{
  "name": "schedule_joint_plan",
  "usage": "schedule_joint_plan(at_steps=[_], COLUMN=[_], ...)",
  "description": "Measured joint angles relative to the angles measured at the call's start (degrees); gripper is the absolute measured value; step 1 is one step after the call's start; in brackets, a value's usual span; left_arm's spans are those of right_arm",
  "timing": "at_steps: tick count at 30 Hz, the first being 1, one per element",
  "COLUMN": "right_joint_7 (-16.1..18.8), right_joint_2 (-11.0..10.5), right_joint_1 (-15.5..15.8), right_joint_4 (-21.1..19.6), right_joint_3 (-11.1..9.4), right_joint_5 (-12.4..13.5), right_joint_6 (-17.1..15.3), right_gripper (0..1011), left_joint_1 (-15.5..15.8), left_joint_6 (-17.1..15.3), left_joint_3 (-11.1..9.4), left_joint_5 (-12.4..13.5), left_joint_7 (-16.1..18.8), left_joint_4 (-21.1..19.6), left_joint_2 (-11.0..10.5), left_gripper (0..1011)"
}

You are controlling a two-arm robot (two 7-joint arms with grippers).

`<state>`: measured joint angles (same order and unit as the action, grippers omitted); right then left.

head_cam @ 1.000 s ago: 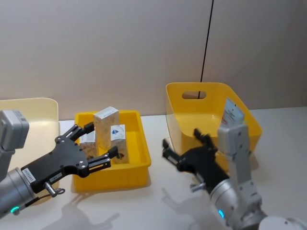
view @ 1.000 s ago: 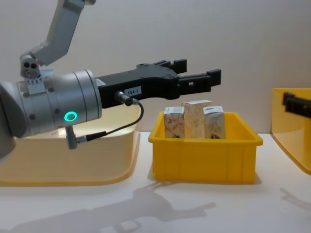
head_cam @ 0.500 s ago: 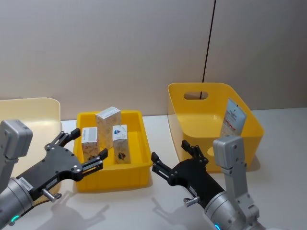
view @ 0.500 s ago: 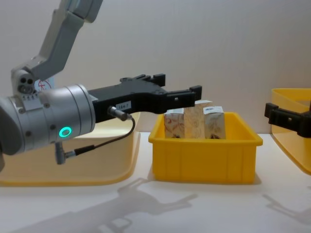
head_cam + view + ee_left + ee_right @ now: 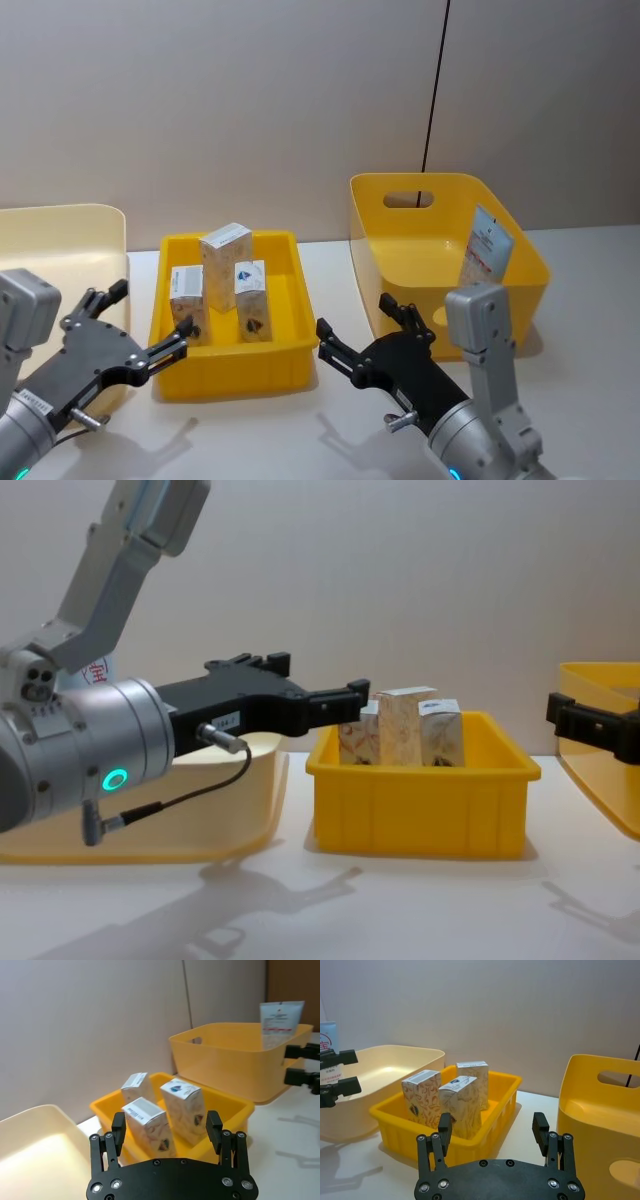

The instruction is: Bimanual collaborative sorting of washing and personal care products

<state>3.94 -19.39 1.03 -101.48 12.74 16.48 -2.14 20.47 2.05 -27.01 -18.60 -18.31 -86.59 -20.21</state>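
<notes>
Left gripper [image 5: 150, 312] lower left, spread; right gripper [image 5: 355, 318] same, lower ctr. I'd pinch cartons [image 5: 224, 262] by flat sides, prob light, crushable.

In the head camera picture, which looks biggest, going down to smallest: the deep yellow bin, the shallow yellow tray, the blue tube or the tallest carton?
1. deep yellow bin, largest by a little
2. shallow yellow tray
3. blue tube and tallest carton: they look about alike, so I won't rank them.
</notes>
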Motion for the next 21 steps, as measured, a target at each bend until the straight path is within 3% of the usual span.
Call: schedule_joint_plan(at_steps=[8,21], right_joint_7=[1.1,5.3], right_joint_2=[-0.9,-2.2], right_joint_1=[-0.4,-6.1], right_joint_4=[-0.1,4.3], right_joint_3=[-0.7,-0.6], right_joint_5=[0.3,0.4], right_joint_6=[-1.4,-3.9], right_gripper=[1001,1001], left_joint_1=[-2.4,-6.0], left_joint_6=[-1.0,-2.5], left_joint_3=[0.4,0.9], left_joint_5=[2.5,6.2], left_joint_7=[6.2,15.4], left_joint_4=[-2.3,-5.8], left_joint_2=[-0.6,-1.5], left_gripper=[1000,1000])
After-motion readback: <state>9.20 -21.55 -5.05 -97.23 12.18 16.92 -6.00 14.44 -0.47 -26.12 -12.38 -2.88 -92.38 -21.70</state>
